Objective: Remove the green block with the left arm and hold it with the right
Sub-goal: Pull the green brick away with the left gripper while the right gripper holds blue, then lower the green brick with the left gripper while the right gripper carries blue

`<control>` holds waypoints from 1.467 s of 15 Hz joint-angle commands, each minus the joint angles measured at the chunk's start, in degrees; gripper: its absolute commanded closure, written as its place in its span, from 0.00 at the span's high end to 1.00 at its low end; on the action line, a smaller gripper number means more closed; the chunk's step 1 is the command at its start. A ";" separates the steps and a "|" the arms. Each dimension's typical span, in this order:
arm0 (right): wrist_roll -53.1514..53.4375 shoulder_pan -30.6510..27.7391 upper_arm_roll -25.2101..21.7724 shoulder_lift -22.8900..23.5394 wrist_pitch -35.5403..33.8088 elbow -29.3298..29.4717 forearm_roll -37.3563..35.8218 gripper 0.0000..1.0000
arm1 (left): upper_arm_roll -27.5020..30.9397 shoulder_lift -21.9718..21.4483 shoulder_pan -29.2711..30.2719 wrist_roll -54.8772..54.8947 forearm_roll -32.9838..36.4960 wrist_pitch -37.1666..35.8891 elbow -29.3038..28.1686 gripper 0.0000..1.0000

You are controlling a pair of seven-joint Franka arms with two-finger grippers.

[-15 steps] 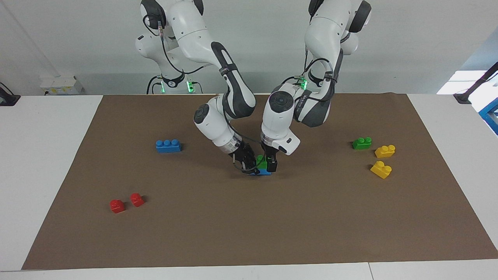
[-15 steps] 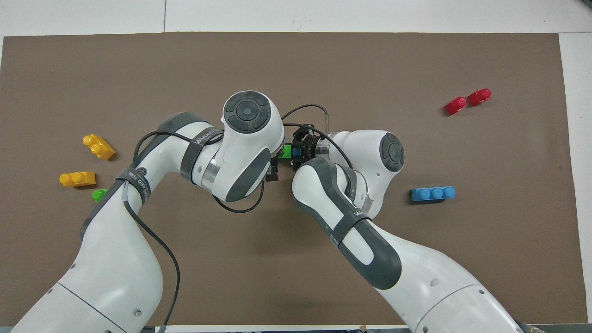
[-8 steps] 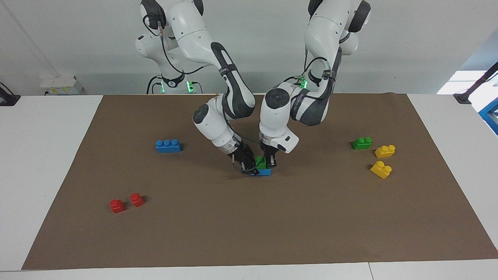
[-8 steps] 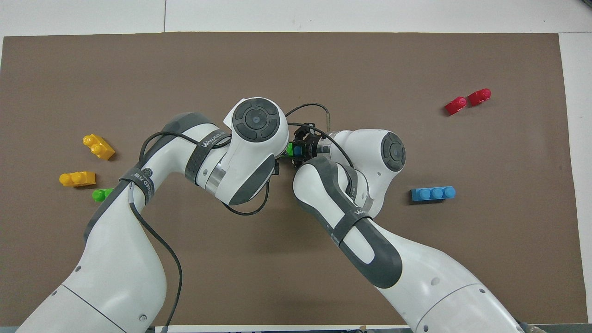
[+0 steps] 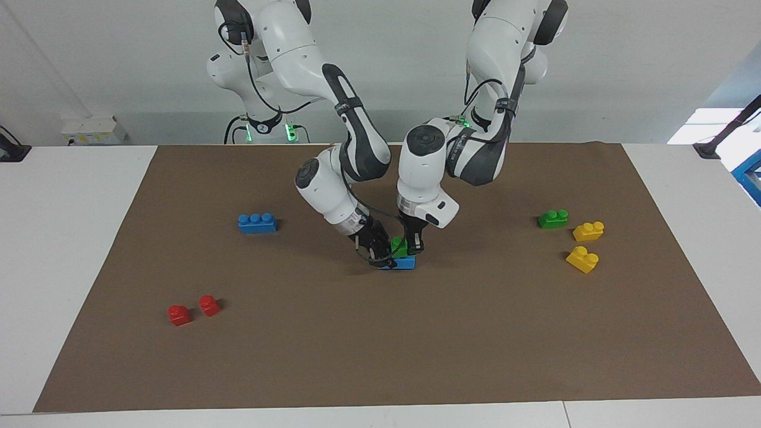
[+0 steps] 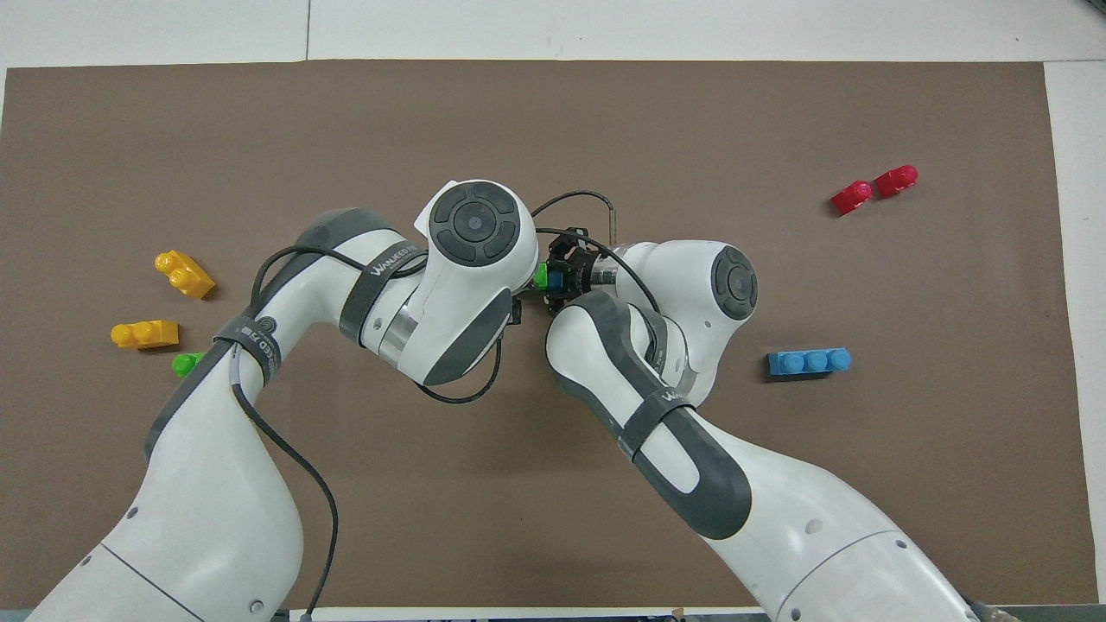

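Green block (image 5: 399,245) sits on blue brick (image 5: 405,263) mid-mat, stack on brown mat (image 5: 380,333). Left gripper (image 5: 414,245) pinches green block from left arm's end. Right gripper (image 5: 380,257) clamps blue brick at mat level. Second green block (image 5: 552,219) and two yellow bricks (image 5: 587,230) toward left arm's end.

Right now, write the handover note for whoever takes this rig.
Left end effector: shut on the green block, mid-mat.
Right end effector: shut on the blue brick beneath it, holding it down.
Done: both grips set. The green block sits on the blue brick, not yet pulled off.
Left: lift the green block off with the left arm while the right holds.
A second green block lies loose toward the left arm's end; ignore it.
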 commanded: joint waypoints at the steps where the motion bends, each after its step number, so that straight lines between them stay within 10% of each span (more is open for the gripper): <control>1: -0.82 0.07 0.12 0.76 0.67 -0.13 0.34 0.00 | 0.11 -5.24 2.76 -0.34 -0.09 -3.32 -1.28 0.00; 8: -4.59 -2.38 0.03 0.59 -2.30 0.31 -0.10 0.00 | 0.19 -7.62 10.92 23.15 -0.09 -9.31 -2.41 0.00; 16: -13.01 -22.23 -0.32 -3.90 -33.58 9.27 -14.34 0.00 | 0.11 -11.48 24.29 65.71 -0.70 -4.41 -13.21 0.00; 22: -23.92 -33.05 -0.32 -4.16 -40.80 7.96 -14.42 0.00 | 0.19 -13.42 30.36 82.00 -0.79 4.65 -22.19 0.00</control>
